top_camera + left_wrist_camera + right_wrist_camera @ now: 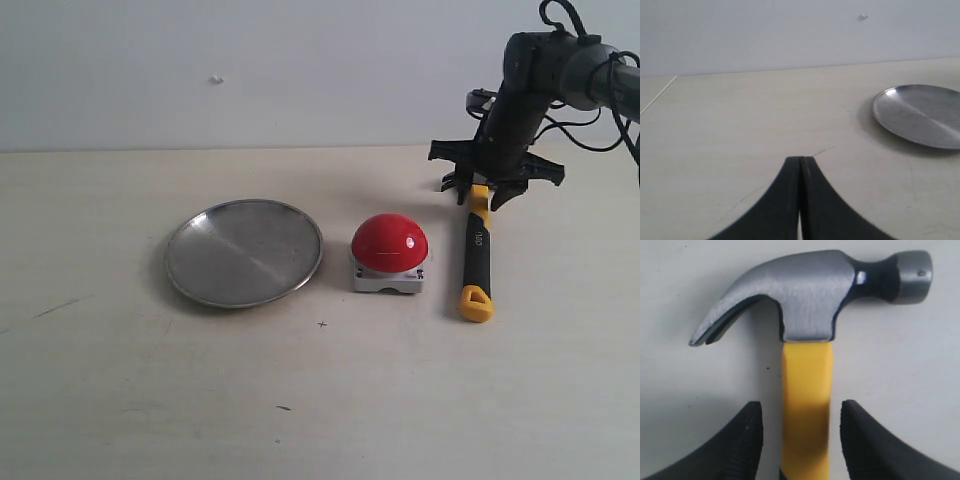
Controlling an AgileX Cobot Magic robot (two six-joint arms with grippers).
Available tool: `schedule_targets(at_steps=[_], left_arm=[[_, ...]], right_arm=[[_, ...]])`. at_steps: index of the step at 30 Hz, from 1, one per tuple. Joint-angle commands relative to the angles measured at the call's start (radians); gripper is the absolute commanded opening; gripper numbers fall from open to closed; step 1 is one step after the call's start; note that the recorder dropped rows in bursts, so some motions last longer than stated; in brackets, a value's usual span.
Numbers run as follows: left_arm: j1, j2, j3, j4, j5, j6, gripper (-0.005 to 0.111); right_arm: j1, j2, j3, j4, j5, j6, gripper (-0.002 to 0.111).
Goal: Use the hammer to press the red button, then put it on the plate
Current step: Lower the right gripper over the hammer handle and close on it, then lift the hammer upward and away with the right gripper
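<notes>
The hammer [477,260] lies flat on the table to the right of the red button [389,243], its yellow tip toward the front. My right gripper [482,192] hangs over its head end, which it hides in the exterior view. In the right wrist view the dark metal head [810,295] shows in full, and my right gripper [801,412] is open with a finger on each side of the yellow neck [806,405], gaps on both sides. The plate [243,251] sits left of the button. My left gripper [800,161] is shut and holds nothing.
The pale tabletop [320,400] runs back to a white wall [250,70]. The plate [920,114] shows to one side of the left wrist view. The right arm's dark links and cables [560,75] reach in from the upper right.
</notes>
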State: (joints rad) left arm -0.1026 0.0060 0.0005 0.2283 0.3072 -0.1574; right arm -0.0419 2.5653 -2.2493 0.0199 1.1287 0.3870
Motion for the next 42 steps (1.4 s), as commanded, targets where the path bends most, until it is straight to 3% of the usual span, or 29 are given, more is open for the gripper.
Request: schedule_targets(at_steps=[1,17,20,26,42], left_arm=[[0.002,-0.006,0.0,-0.004,-0.003,-0.003,0.0],[0.002,-0.006,0.0,-0.004,-0.003,-0.003,0.0],[0.002,-0.006,0.0,-0.004,-0.003,-0.003,0.0],[0.002,-0.006,0.0,-0.004,-0.003,-0.003,0.0],[0.002,-0.006,0.0,-0.004,-0.003,-0.003,0.0]], right_arm=[[-0.001,-0.001,-0.012,-0.043,0.0,0.008,0.046],[-0.001,0.05,-0.083,-0.033,0.081,0.0,0.045],[-0.001,0.05,-0.082,-0.02,0.077,0.0,0.035],[-0.001,0.05,-0.082,-0.036,0.042,-0.055,0.0],[0.054,-0.037,-0.082,-0.088,-0.031,-0.043,0.0]])
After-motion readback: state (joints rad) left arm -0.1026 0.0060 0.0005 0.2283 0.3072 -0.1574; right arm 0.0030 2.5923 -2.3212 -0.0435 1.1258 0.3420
